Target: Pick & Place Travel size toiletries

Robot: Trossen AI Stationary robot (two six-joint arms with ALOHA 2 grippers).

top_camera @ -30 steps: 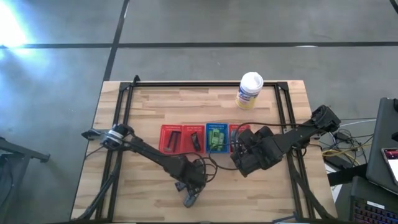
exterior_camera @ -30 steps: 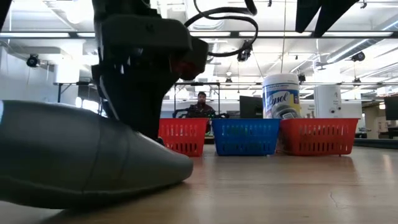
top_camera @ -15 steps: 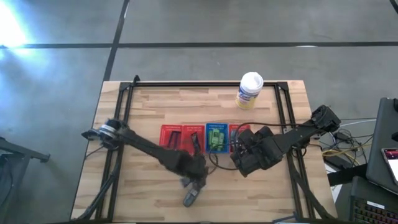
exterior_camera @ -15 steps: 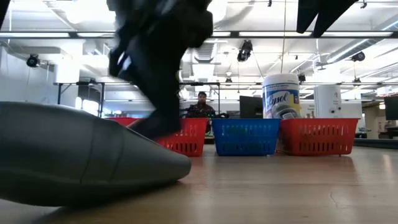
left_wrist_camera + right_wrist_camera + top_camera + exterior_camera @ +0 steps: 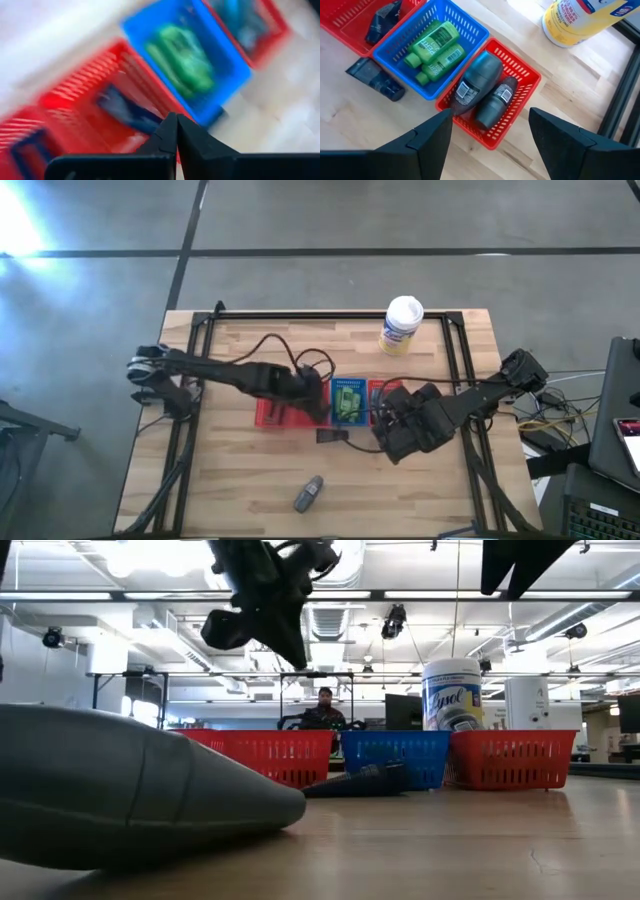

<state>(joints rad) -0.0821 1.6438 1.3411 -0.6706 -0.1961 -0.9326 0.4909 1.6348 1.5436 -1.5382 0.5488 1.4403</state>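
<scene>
Overhead, the wooden counter [image 5: 250,480] carried everything, framed by a black rail. Both dark arms reached in from its sides: the left arm stretched across to the row of baskets, and the right arm hung just beside the row's right end. The white tub [image 5: 401,326] with a yellow label stood upright near the far edge, well apart from the baskets. Four mesh baskets sat side by side in a row: two red ones on the left [image 5: 275,402], a blue basket [image 5: 465,27] next, and a red basket [image 5: 520,90] at the right end. The left hand [image 5: 322,408] hovered over the join between the second red basket and the blue one, its fingers [image 5: 172,137] pressed together on nothing. The right hand [image 5: 490,142] stood wide and empty above the right red basket. Two grey tubes [image 5: 482,77] lay side by side in that basket, and green bottles [image 5: 437,47] lay in the blue one. A dark flat piece [image 5: 375,77] lay on the counter just in front of the blue basket. One more grey tube [image 5: 309,493] lay alone near the front edge, well apart from the baskets.
</scene>
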